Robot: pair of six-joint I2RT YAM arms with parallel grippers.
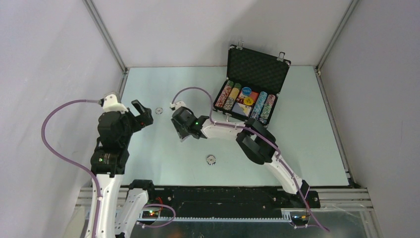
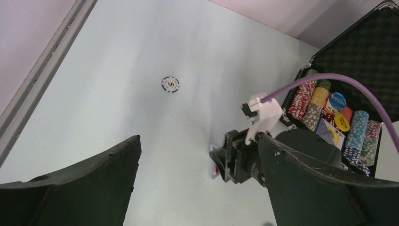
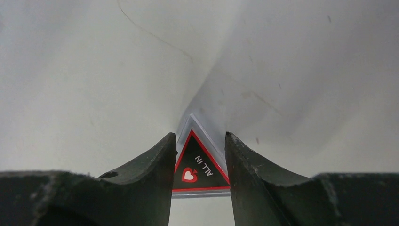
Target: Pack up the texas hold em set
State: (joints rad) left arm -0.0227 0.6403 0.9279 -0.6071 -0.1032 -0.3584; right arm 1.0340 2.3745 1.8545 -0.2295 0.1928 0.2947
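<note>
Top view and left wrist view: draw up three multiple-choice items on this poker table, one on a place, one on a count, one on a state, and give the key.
1. Where does the case stand on the table?
A. at the far edge, right of centre
B. at the near left corner
C. between the arm bases

2. How many loose chips lie on the bare table in the top view?
A. none
B. two
C. six

3. The left gripper is:
A. shut on a chip
B. shut on a card deck
C. open and empty

Key: 1 A, the case sits at the far edge, right of the middle. 2 B, there is only the far chip and the near chip. 3 C, its fingers stand wide apart with nothing between them.
</note>
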